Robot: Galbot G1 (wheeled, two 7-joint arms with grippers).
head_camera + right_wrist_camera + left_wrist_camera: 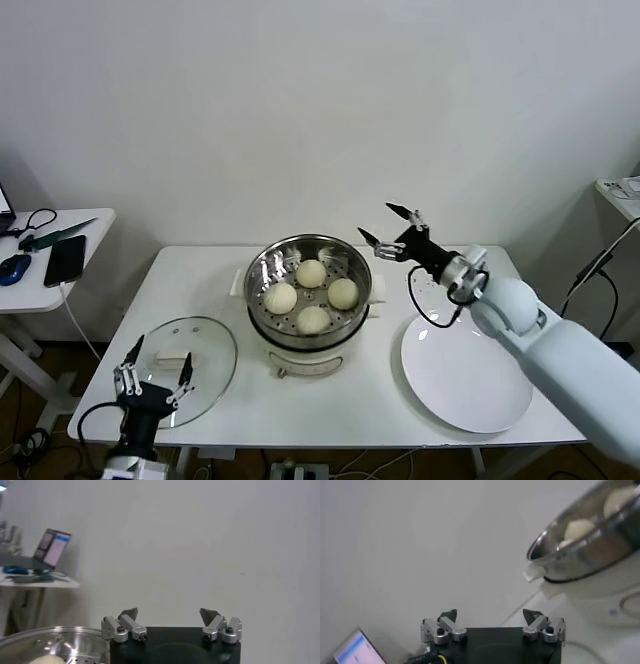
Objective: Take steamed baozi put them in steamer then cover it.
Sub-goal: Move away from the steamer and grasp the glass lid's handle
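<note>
Several steamed baozi (312, 289) lie on the perforated tray inside the steamer (262, 262), a shiny steel pot on a white base at the table's middle. Its rim (580, 540) and a baozi (579, 529) show in the left wrist view; the rim (45, 635) shows in the right wrist view. The cover (215, 370), a clear glass lid with a white bar handle, lies flat at the front left. My left gripper (158, 368) hovers open high above the table. My right gripper (388, 225) hangs open and empty in the air just right of the steamer.
A bare white plate (465, 385) lies at the front right, under my right arm. A side table on the left holds a phone (65, 260), a mouse (15, 268) and cables. A laptop (52, 547) stands there too.
</note>
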